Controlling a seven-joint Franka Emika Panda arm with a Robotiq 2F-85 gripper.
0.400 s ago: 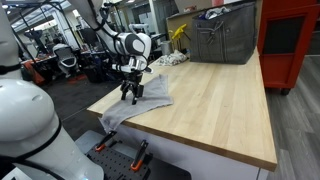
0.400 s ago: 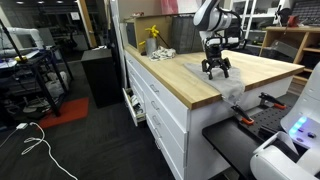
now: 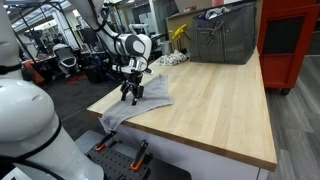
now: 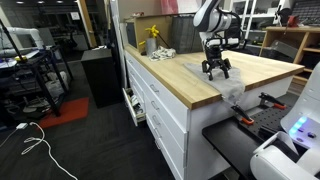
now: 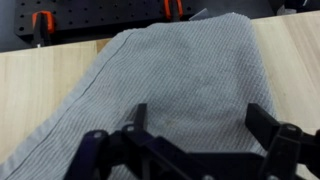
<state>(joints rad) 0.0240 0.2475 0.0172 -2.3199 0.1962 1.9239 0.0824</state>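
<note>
A grey woven cloth lies on the corner of the wooden table, with part hanging over the edge. It also shows in an exterior view and fills the wrist view. My gripper hovers just above the cloth, fingers pointing down; it also shows in an exterior view. In the wrist view the gripper is open, its two fingers spread wide over the cloth, with nothing between them.
A grey metal bin stands at the table's far end, with a yellow object and a crumpled cloth beside it. A red cabinet stands next to the table. The table has drawers below.
</note>
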